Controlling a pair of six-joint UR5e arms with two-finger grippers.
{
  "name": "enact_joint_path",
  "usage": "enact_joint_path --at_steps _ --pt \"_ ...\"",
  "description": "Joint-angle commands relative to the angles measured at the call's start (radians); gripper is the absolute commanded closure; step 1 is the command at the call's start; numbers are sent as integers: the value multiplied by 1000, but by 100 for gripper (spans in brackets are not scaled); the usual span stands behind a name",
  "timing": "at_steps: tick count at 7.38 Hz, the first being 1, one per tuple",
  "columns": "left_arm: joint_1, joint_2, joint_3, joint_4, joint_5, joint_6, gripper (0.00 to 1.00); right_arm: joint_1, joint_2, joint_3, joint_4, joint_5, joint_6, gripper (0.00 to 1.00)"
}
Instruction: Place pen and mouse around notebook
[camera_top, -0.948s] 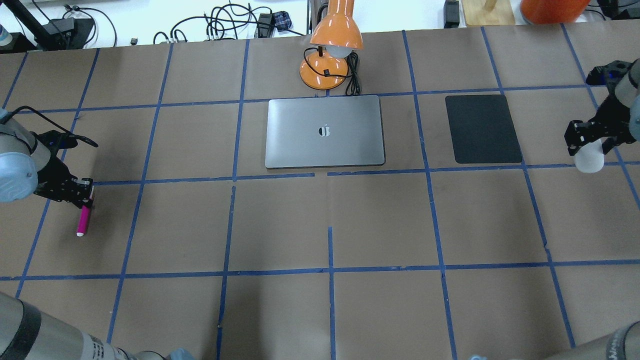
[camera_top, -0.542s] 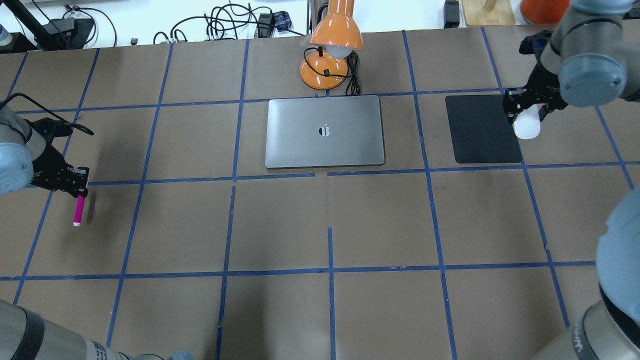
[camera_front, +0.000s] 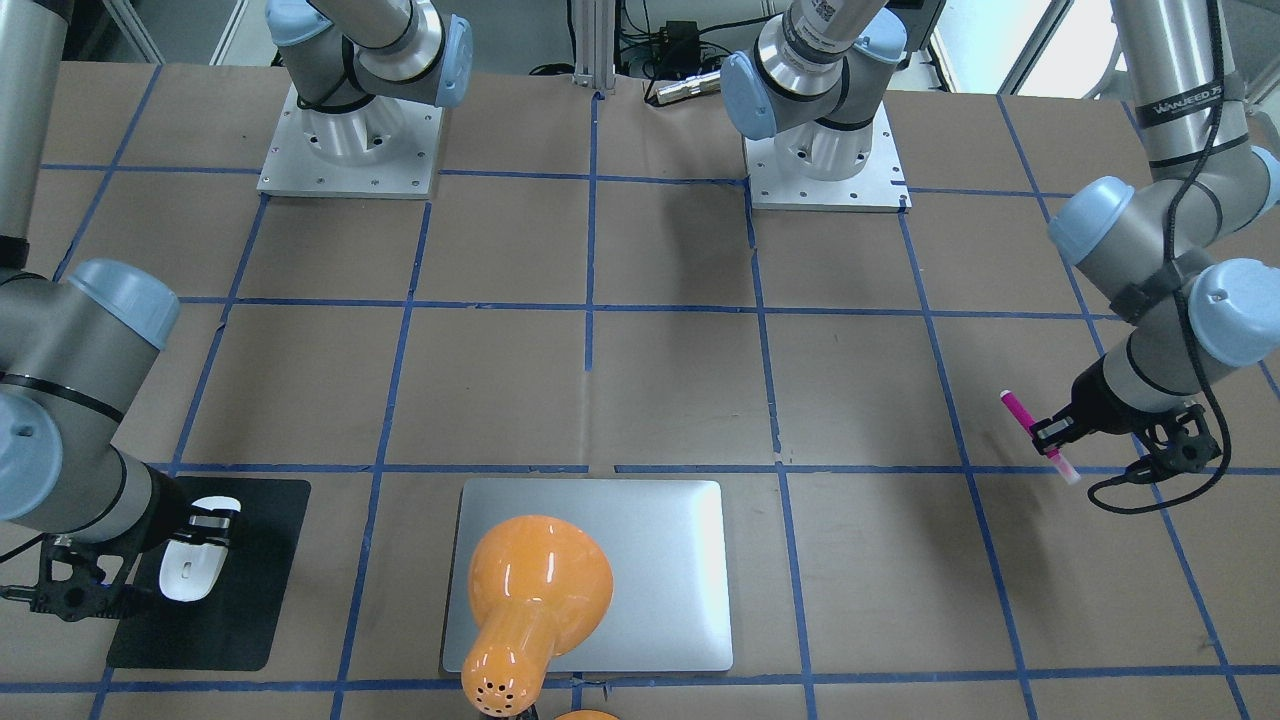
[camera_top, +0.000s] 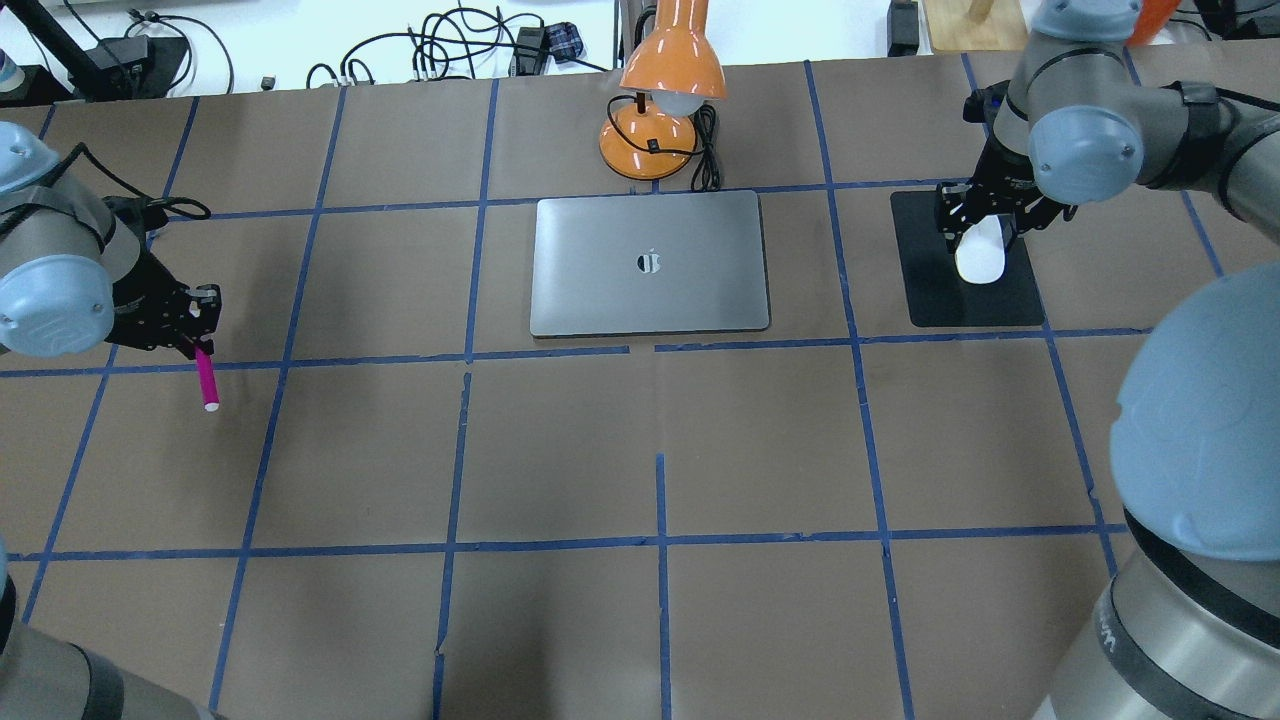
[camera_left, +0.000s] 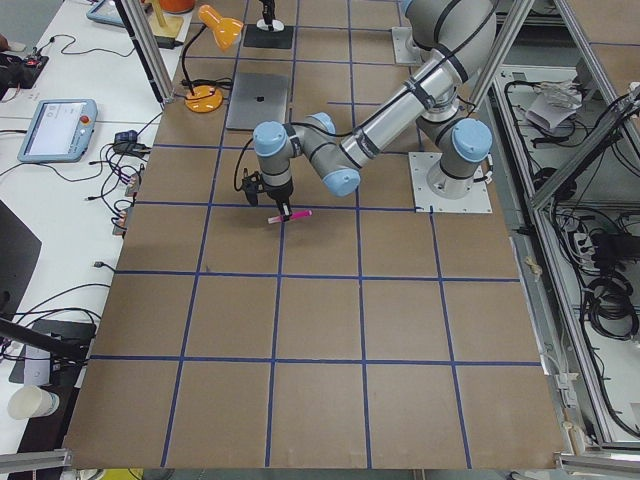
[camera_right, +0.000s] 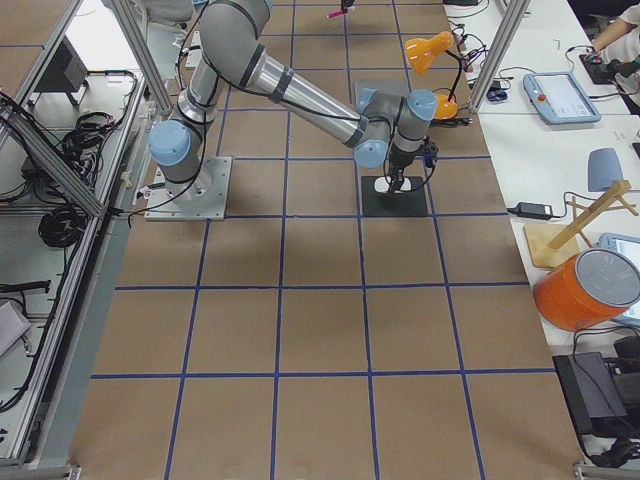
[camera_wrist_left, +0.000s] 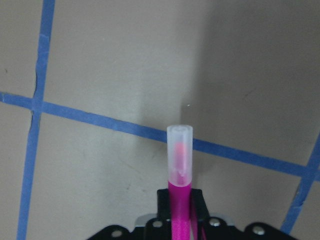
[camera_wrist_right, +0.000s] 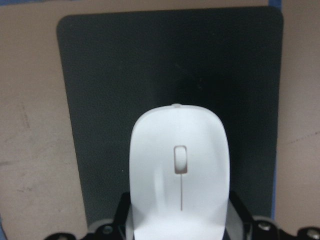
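The silver-grey notebook (camera_top: 650, 262) (camera_front: 660, 540) lies flat at the table's far middle. My left gripper (camera_top: 199, 343) (camera_front: 1048, 432) is shut on the magenta pen (camera_top: 207, 382) (camera_front: 1015, 410) (camera_wrist_left: 179, 165) at the table's left side, well left of the notebook. The pen's pale cap end sticks out past the fingers, above the brown surface. My right gripper (camera_top: 976, 226) (camera_front: 208, 520) is shut on the white mouse (camera_top: 980, 258) (camera_front: 190, 575) (camera_wrist_right: 179, 170). It holds the mouse over the black mat (camera_top: 930, 295) (camera_wrist_right: 125, 75), right of the notebook. Whether the mouse touches the mat I cannot tell.
An orange desk lamp (camera_top: 660, 95) (camera_front: 530, 590) with a black cord stands just behind the notebook, its shade leaning over the notebook's far edge. Blue tape lines grid the brown table. Cables and devices lie beyond the far edge.
The right arm swung left from the table's right edge, carrying the mouse over the black mat. The left gripper moved right and farther away with the pen, which now points a slightly different way.
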Motion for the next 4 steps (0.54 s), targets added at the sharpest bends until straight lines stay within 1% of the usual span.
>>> enact_joint_path --at_steps 1,2,3,4 --pt "-151 16 -1 -13 -9 -279 100 1 18 0 -2 26 27 26" --pt "-232 20 -3 -17 -10 -423 100 1 21 0 -2 26 34 20" --pt "-321 21 -1 -15 -21 -587 100 0 33 2 -12 24 34 0" --pt "-395 15 -3 -15 -50 -736 100 0 41 -6 -12 24 37 0"
